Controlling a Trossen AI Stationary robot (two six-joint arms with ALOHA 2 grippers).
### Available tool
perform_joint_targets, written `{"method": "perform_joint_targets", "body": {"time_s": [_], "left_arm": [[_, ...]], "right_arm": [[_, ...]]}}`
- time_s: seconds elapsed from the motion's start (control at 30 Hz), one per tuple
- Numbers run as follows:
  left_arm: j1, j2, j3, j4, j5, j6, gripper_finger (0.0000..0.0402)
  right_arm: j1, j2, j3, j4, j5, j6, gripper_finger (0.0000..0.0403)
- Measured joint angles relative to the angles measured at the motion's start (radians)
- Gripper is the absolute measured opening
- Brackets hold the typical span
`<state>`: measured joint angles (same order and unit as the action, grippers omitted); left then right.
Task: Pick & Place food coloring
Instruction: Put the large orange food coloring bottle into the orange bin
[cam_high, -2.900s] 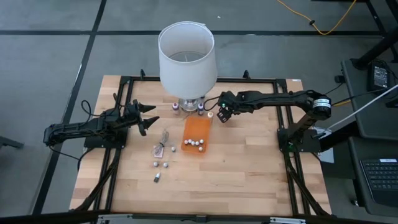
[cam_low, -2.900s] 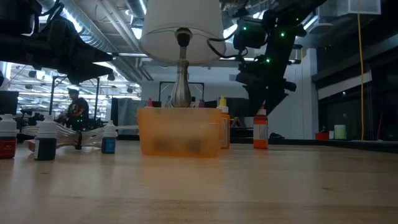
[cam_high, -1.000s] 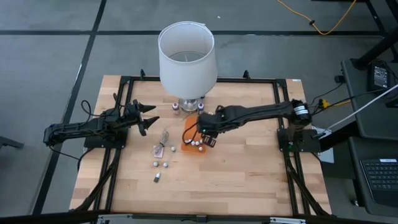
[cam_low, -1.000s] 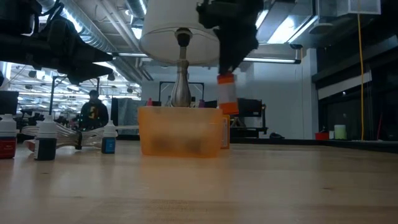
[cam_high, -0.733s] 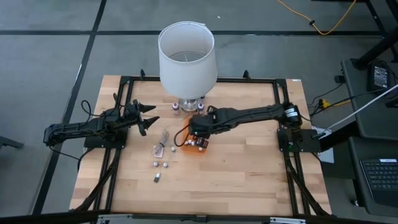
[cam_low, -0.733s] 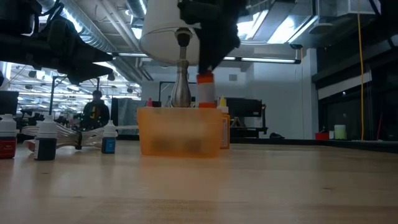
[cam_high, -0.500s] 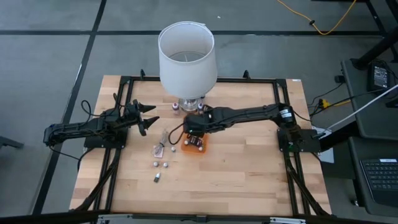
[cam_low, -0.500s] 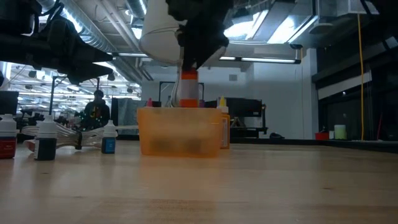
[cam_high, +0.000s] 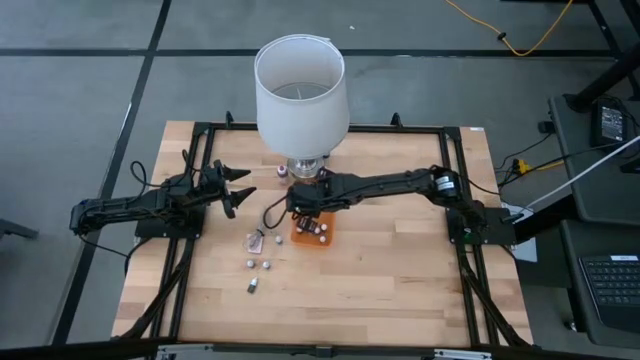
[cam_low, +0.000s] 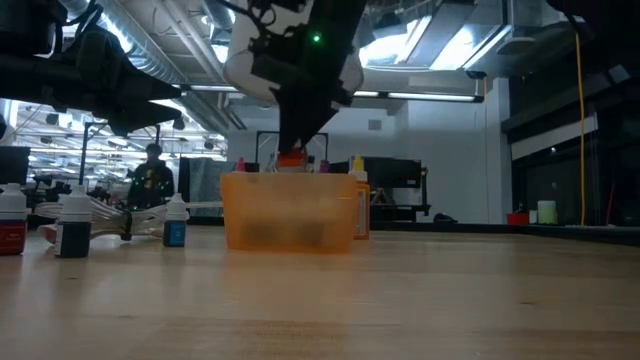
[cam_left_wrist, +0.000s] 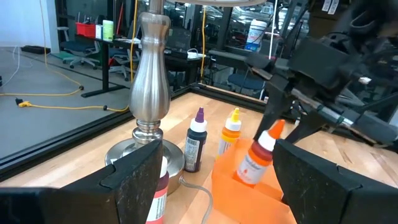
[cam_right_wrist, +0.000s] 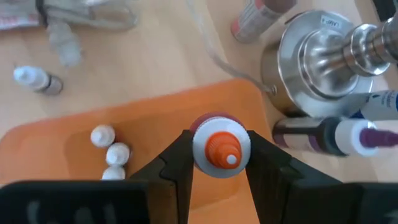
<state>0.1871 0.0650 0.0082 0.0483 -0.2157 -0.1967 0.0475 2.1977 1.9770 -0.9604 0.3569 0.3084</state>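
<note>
Right wrist view: the right gripper (cam_right_wrist: 219, 163) has its fingers clamped on an orange-capped bottle (cam_right_wrist: 220, 145) over the tray (cam_right_wrist: 155, 130), near the worktop's middle. Left gripper (cam_high: 232, 186) hangs spread, empty.

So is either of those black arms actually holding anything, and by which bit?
Yes. The right end effector grips a small orange-capped dropper bottle by its upper end, near the cap, over the orange plastic tray. The left end effector holds nothing.

Orange dropper bottle (cam_right_wrist: 221, 147) gripped over tray, others scattered
</note>
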Motion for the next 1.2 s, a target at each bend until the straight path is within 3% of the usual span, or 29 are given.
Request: {"method": "perform_joint_targets", "body": {"time_s": [1.2], "left_arm": [[0.000, 0.000, 0.000, 0.000, 0.000, 0.000, 0.0294]], "right_arm": [[-0.069, 0.044, -0.020, 0.083, -0.080, -0.022, 0.0139]]}}
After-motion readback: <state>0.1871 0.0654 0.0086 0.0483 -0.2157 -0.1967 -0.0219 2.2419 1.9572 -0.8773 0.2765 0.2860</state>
